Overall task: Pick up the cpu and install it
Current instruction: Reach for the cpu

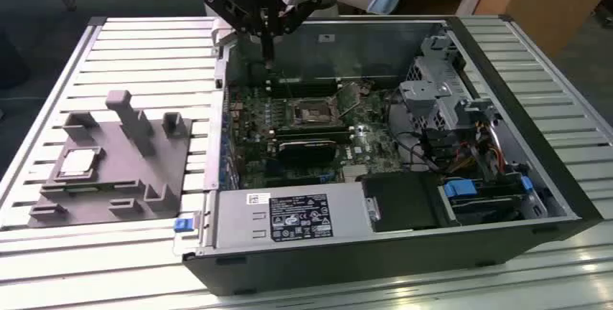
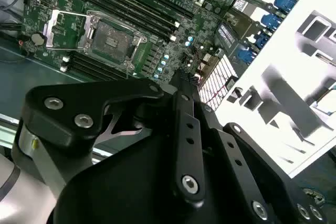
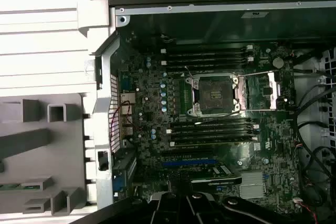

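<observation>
Currently gripper (image 1: 268,53) hangs above case (image 1: 383,252), seemingly closed, empty; cpu (image 1: 79,163) sits in tray (image 1: 129,170), socket (image 1: 314,114) unlatched to receive it.

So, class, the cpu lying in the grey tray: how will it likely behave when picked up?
The cpu looks thin, flat and square, so probably stiff, light and unlikely to roll. It lies flat in the grey tray, so its edges may be hard to grip. Its pale top looks smooth, perhaps slippery.
</observation>
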Tool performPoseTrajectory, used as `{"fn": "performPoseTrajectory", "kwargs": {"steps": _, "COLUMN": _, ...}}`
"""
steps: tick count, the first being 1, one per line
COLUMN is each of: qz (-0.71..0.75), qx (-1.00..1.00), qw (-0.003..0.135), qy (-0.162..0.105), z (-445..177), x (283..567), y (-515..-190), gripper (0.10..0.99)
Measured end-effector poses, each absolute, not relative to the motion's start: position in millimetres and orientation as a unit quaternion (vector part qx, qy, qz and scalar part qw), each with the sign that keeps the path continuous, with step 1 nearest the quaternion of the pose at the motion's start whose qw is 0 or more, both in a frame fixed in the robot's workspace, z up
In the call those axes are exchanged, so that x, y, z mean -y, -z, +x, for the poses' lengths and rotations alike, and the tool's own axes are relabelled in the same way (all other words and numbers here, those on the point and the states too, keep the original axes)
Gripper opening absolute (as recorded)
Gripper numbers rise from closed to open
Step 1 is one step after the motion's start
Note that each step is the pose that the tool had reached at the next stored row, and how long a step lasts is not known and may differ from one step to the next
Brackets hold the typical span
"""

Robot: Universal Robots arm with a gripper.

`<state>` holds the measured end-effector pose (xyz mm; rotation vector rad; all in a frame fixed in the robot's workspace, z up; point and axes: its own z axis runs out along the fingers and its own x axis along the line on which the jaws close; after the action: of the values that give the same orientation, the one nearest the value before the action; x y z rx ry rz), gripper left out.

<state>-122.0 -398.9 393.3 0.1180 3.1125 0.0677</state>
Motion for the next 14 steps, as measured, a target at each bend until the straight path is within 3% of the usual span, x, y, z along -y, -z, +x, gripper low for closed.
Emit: {"fn": "performPoseTrajectory", "kwargs": {"steps": 14, "qz": 0.038, "qx": -0.999, "qw": 0.013, "qy": -0.022, "z": -127.3, "x": 398.9, "y": -393.1, "gripper": 0.106}}
